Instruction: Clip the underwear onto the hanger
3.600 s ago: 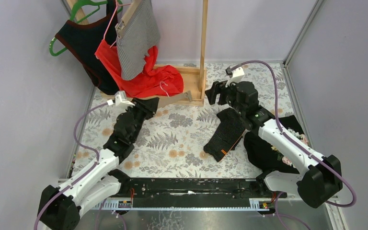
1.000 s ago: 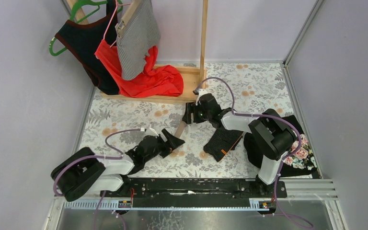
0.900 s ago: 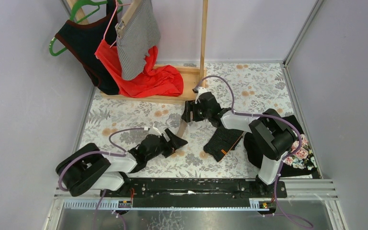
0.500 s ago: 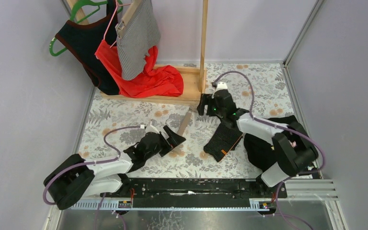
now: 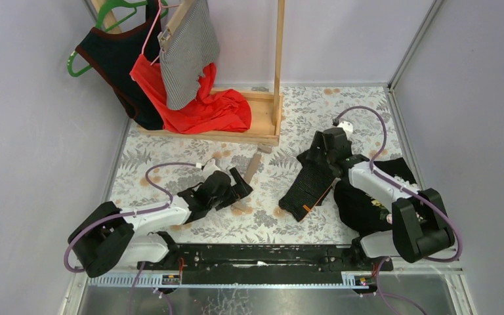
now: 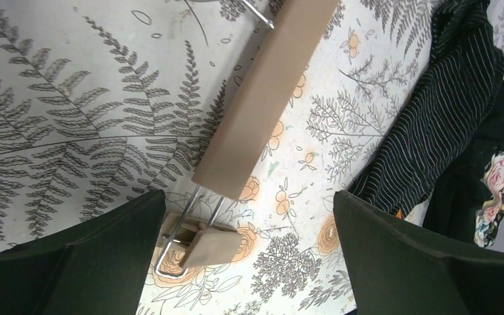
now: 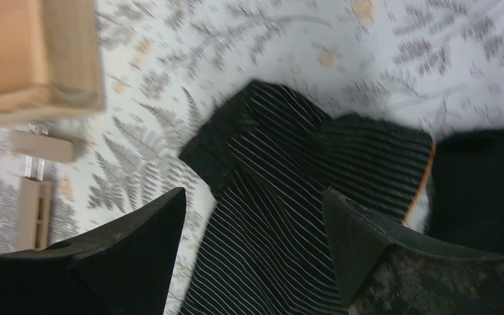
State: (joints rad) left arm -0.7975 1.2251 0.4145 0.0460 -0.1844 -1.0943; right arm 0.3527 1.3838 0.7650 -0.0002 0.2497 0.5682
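Both sets spread and empty, the left fingers (image 6: 85, 262) are hovering over the hanger (image 6: 266, 98) and the right fingers (image 7: 118, 256) over the striped underwear (image 7: 282, 197) lying on the desk (image 5: 170, 157) — a shallow pinch may slip off.

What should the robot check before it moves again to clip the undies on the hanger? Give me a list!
1. Left claw open and empty: ok.
2. Hanger below the left claw: ok. It lies flat on the table, with its bar and one clip between the fingers in the wrist view.
3. Right claw open and empty: ok.
4. Striped underwear below the right claw: ok, it is lying on the table.
5. Underwear clipped to the hanger: not ok. They lie apart.
6. Clip pinched open, ready for cloth: not ok.
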